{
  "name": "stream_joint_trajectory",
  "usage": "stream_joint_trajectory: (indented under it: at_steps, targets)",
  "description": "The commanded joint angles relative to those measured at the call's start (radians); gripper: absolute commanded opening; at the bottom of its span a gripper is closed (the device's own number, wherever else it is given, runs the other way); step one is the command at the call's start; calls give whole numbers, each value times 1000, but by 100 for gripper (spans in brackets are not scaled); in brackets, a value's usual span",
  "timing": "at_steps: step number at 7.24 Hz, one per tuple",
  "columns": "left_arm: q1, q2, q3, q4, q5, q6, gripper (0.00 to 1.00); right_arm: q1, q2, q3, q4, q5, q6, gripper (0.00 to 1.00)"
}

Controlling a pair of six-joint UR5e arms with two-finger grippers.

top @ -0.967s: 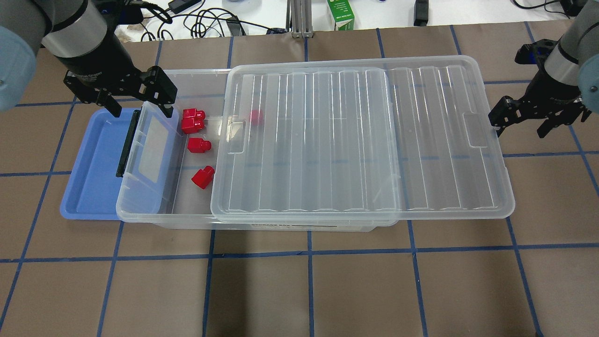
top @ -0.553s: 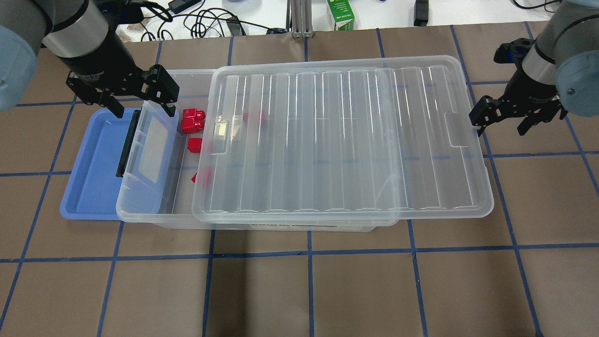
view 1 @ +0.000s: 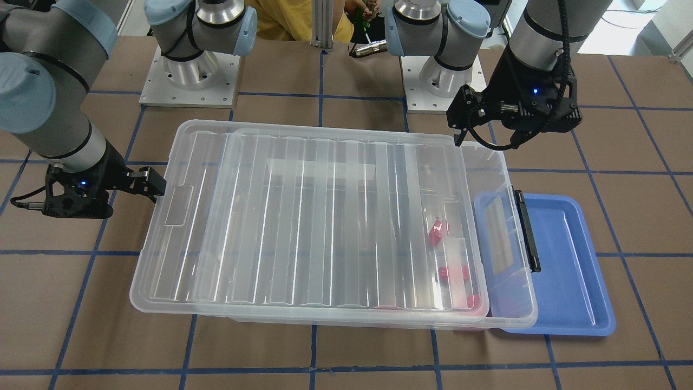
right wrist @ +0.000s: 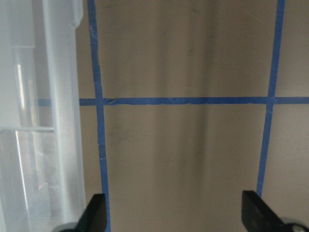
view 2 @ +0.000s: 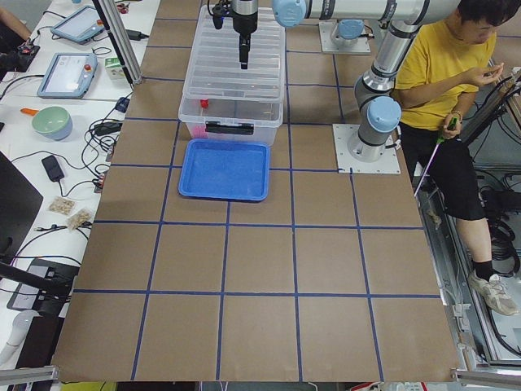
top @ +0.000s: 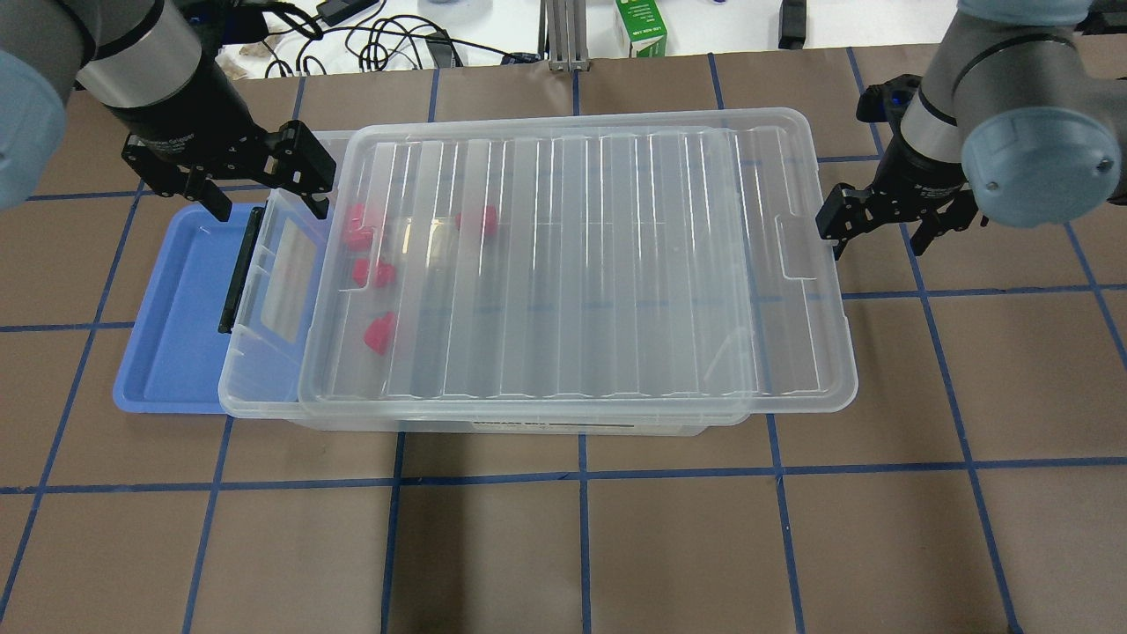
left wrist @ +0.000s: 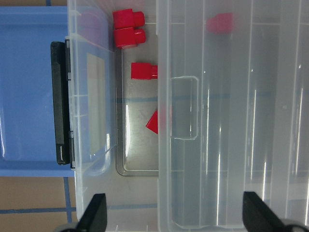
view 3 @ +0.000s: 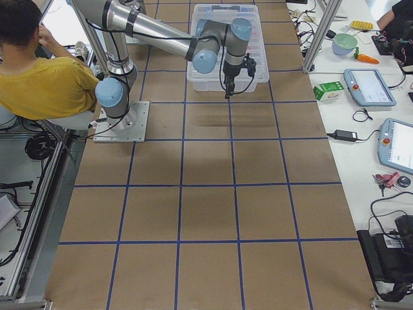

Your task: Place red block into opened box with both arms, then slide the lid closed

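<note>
1. Fingers of the right gripper [top: 877,239] stood apart and held nothing. The one nearer the box [top: 528,426] looked to be against the lid's [top: 572,264] short edge (actual contact was hard to confirm).
2. The left gripper [top: 268,211] was likewise spread and empty, and it hovered over the box's latch end, above the lid's leading edge.
3. The lid lay flat on the box. It overhung the end by the right gripper and left a narrow strip uncovered at the latch end, where the box's flap rested over the blue tray [top: 167,352].
4. Several red blocks [top: 380,333] lay inside the box near the latch end, most seen through the lid.
5. Loading looked finished, and the step in hand was probably sliding the lid closed.
6. The next move likely called for a straight push toward the latch end, with the lid kept square so its rim would seat.
</note>
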Motion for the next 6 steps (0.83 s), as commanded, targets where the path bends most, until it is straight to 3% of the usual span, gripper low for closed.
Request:
stream_joint_trajectory:
  at_steps: [1, 6]
  targets:
    - [0, 1, 0, 0, 0, 0, 100, 60, 1, 1, -1, 20, 56, 100]
    - [0, 2, 0, 0, 2, 0, 100, 89, 1, -8, -1, 30, 58, 100]
